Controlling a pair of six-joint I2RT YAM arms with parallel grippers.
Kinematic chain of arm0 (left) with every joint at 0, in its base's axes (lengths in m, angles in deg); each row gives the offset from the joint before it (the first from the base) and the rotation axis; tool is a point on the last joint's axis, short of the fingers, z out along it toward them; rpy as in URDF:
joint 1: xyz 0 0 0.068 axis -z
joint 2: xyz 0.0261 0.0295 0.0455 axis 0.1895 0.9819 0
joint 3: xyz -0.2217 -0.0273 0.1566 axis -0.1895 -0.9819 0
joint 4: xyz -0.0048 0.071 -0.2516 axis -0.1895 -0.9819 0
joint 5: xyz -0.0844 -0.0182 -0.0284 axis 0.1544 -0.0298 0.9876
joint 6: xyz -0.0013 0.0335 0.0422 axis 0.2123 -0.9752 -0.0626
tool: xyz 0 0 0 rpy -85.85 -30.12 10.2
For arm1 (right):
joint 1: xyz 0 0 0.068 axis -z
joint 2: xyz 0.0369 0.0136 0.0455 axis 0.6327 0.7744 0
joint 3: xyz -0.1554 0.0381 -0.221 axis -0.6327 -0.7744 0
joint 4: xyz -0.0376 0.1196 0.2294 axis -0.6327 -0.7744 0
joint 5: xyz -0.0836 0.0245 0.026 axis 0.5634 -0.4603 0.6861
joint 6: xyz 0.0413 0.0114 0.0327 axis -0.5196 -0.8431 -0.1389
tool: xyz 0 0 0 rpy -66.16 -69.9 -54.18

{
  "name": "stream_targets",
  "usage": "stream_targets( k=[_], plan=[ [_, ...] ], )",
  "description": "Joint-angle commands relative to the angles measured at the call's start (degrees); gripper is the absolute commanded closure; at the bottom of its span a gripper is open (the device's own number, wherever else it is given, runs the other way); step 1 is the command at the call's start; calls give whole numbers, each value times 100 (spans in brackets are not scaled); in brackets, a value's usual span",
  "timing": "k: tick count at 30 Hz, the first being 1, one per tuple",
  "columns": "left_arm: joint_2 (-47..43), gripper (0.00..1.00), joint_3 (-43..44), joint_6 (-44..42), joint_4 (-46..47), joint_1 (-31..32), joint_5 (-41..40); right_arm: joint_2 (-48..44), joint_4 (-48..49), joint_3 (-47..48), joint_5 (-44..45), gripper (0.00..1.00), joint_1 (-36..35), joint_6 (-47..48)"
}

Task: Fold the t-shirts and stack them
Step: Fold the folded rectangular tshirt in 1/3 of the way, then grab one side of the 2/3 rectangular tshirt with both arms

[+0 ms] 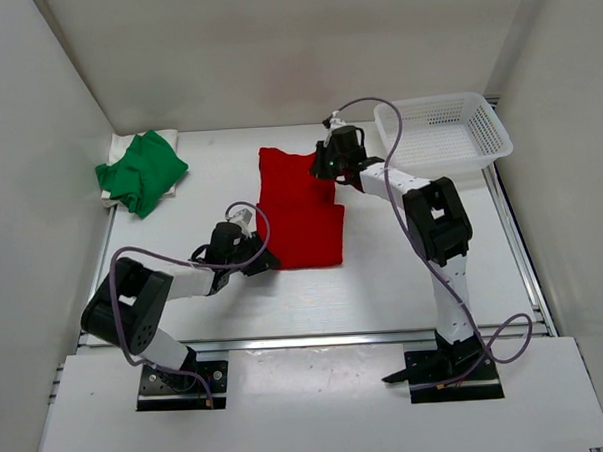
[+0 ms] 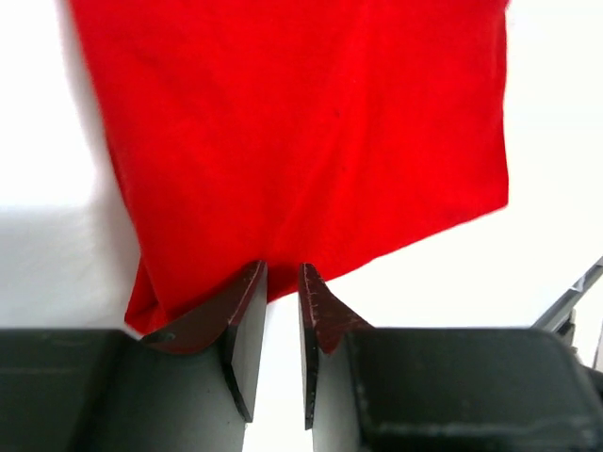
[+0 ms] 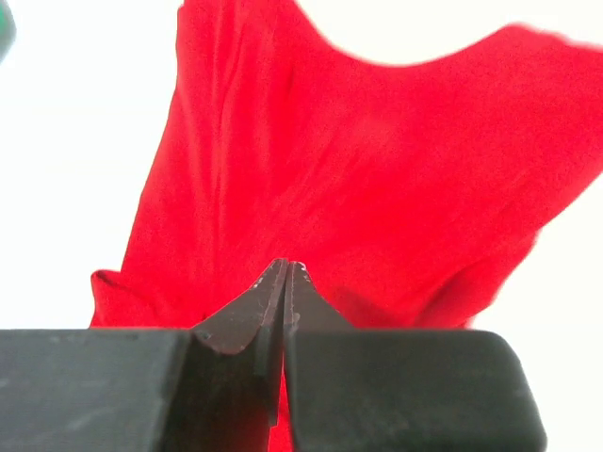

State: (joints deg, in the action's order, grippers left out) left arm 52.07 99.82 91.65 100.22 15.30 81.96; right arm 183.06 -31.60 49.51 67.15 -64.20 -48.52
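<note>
The red shirt [image 1: 299, 221] is mid-fold, I judge: the right gripper [image 3: 285, 266] is pinched tight on cloth spreading ahead of it, while the left gripper [image 2: 283, 270], barely parted and empty, must next clamp the hem at its tips.

Red t-shirt [image 1: 299, 214] lies mid-table, folded into a tall narrow panel, mostly flat, with its far right edge lifted. Green t-shirt [image 1: 141, 171] sits crumpled at the far left, on top of the cream-white t-shirt [image 1: 118, 147]. That one is mostly hidden, possibly folded, with only its edges showing.
</note>
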Motion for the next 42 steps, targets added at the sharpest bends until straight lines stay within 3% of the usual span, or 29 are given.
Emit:
stream_targets(
  k=[1, 5, 8, 10, 12, 17, 21, 24, 26, 32, 36, 38, 42],
  plan=[
    [-583, 68, -197, -296, -665, -126, -4, -449, -285, 163, -178, 100, 148, 138],
    [-1190, 64, -293, -183, -797, -178, 23, -1729, -156, -1527, -591, 100, 114, -29],
    [-1375, 60, -408, -59, -762, -433, 111, -2488, 723, -3109, -521, 100, -54, -520],
    [-1446, 58, -460, -68, -832, -704, 84, -2988, 1407, -4096, -1073, 100, 25, -1082],
    [-1481, 52, -505, -138, -902, -872, -29, -3306, 1559, -4650, -1032, 98, 34, -1199],
    [-1341, 44, -645, -235, -956, -1084, -100, -4070, 1814, -5839, -881, 58, 69, -1401],
    [-1078, 40, -637, -209, -807, -978, -162, -3949, 1911, -6174, -1004, 48, -19, -1462],
    [-630, 43, -426, -252, -797, -829, -92, -3677, 2165, -6384, -1180, 50, 7, -1716],
    [-358, 52, -373, -261, -754, -671, -214, -3607, 2437, -6464, -1487, 60, 16, -1892],
    [-207, 70, -399, -103, -542, -592, -250, -3518, 2561, -6552, -1655, 61, -89, -2112],
    [-408, 84, -434, -94, -631, -618, -285, -3361, 2632, -6482, -1498, 90, -28, -2069],
    [-549, 90, -425, -112, -674, -670, -276, -3421, 2606, -6508, -1506, 99, -19, -2025],
    [-936, 100, -417, -339, -1024, -583, -294, -3790, 2466, -6710, -1296, 99, -106, -1885]
  ],
)
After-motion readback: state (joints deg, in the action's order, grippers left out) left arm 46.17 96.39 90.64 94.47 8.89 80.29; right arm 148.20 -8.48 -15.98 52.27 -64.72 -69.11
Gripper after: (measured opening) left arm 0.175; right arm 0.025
